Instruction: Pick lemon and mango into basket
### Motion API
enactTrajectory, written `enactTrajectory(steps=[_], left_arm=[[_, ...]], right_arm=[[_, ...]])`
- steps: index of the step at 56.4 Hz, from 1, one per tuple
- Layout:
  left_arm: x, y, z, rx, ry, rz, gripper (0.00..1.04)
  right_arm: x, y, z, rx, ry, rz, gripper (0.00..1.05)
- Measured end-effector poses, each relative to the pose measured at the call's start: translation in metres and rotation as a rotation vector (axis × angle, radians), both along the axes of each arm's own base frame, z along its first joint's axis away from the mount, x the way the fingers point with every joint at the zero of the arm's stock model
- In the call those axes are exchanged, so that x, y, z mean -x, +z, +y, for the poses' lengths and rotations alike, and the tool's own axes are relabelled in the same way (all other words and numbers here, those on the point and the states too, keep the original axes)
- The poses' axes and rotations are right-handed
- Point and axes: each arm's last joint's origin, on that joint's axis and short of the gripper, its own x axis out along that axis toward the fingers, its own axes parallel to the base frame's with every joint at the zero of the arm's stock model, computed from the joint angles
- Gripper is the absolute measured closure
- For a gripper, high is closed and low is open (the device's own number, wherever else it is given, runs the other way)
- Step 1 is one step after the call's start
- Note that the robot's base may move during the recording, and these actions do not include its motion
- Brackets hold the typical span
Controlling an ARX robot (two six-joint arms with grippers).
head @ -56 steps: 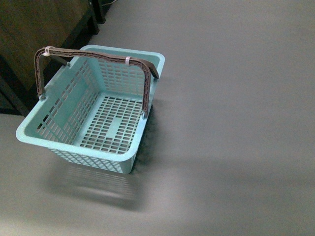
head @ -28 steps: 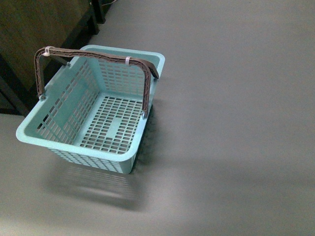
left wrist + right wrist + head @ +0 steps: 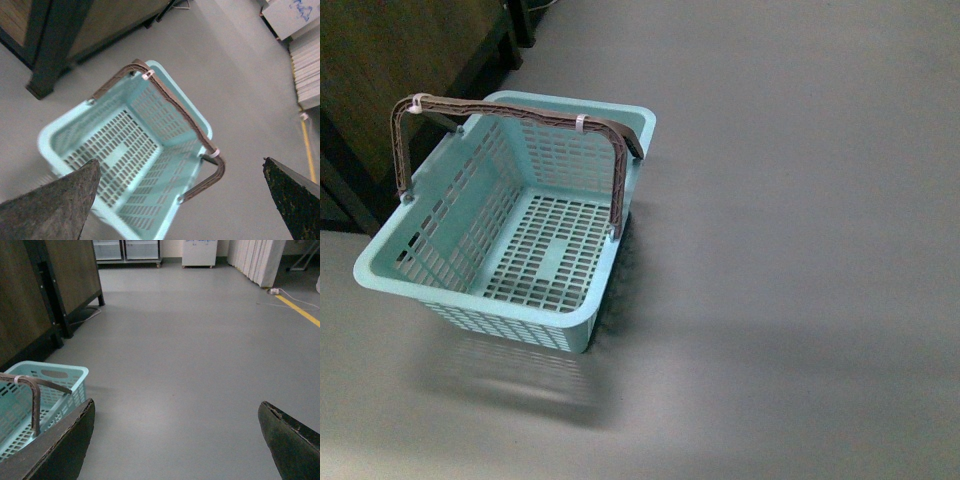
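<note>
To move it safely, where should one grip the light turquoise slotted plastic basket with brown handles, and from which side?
Grip the two brown swing handles at the middle of their top bar, from straight above. Both stand upright and meet over the light turquoise plastic basket, so one pinch across them probably takes the pair, and it should hang level.

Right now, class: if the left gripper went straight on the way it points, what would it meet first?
Probably the light turquoise slotted plastic basket: the open left gripper points into its empty inside, near the brown swing handle. Depth is unclear.
</note>
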Motion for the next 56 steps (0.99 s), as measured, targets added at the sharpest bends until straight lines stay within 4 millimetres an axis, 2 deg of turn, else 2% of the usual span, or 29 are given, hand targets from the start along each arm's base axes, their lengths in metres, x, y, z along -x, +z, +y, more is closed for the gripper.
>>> enactTrajectory(steps=[8,15,20,30,40,56], left_arm=[[-0.047,-0.016,-0.006,0.2,0.054,0.038,0.07],[-0.088,-0.043,-0.021,0.345,0.094,0.118,0.07],[-0.116,-0.06,-0.038,0.396,0.082,0.173,0.07],[-0.16,-0.07,-0.062,0.439,0.066,0.197,0.07],[-0.196,-0.085,-0.074,0.478,0.085,0.218,0.07],[-0.228,-0.099,-0.081,0.501,0.126,0.229,0.07]], right_arm=[[0.0,0.0,0.0,0.0,0.0,0.0,0.09],[0.0,0.0,0.0,0.0,0.0,0.0,0.09],[0.0,0.0,0.0,0.0,0.0,0.0,0.09],[0.0,0.0,0.0,0.0,0.0,0.0,0.09],[0.0,0.0,0.0,0.0,0.0,0.0,0.09],[0.0,0.0,0.0,0.0,0.0,0.0,0.09]])
